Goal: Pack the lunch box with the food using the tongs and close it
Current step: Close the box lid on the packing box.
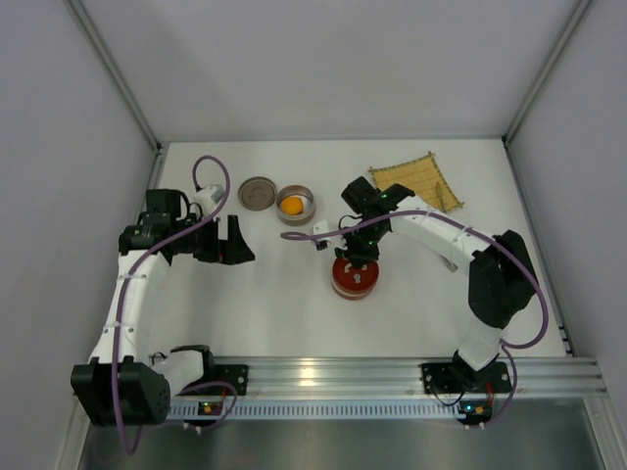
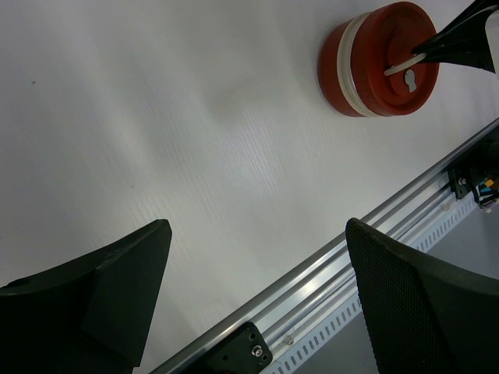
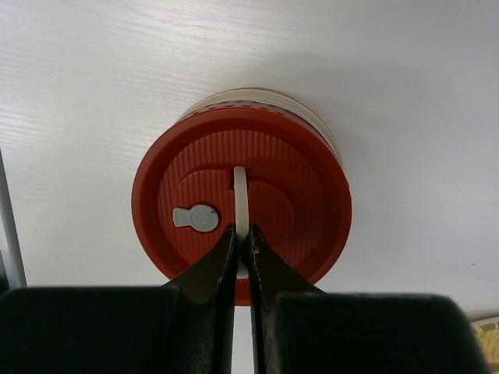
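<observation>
The white table [image 1: 294, 313] is walled in pale panels on three sides, with an aluminium rail [image 1: 392, 370] running along its near edge. A round red lunch box [image 1: 355, 282], lid on and a pale band around its side, stands just right of the middle, my right gripper closed on the lid's white handle. Toward the far edge a flat, round brownish dish [image 1: 258, 192] sits just beside a small round bowl [image 1: 296, 221] on its right, the two close or touching, and a bamboo mat [image 1: 411, 178] lies skewed in the far right corner.
</observation>
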